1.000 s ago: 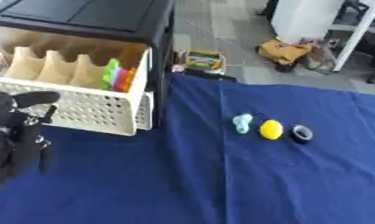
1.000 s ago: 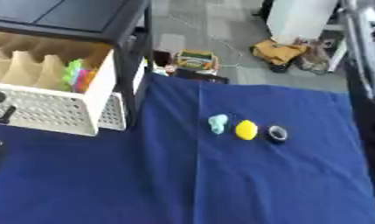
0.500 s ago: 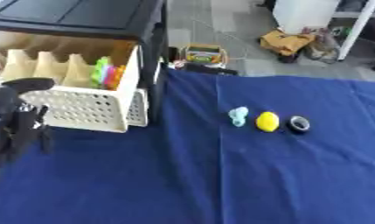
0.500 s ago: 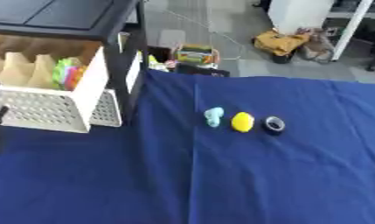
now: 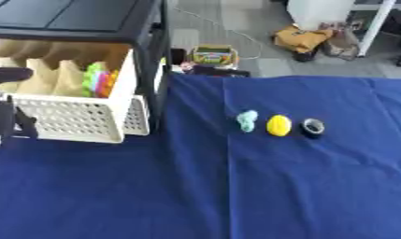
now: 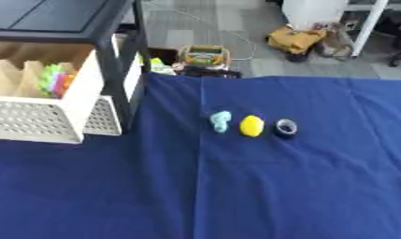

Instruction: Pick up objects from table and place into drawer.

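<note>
Grey floor (image 6: 195, 28) (cluttered), white post (image 5: 373, 25)

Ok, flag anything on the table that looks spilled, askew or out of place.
Nothing stands out. The teal object, yellow object and dark ring lie in a neat row on the blue cloth; the white drawer stands pulled out.

No text, label, brand, number or sign is legible in either eye view. The small colourful printed box (image 5: 212, 54) on the grey floor beyond the blue cloth-covered table (image 5: 236, 196) carries markings on its top, but they are too blurred to read.
</note>
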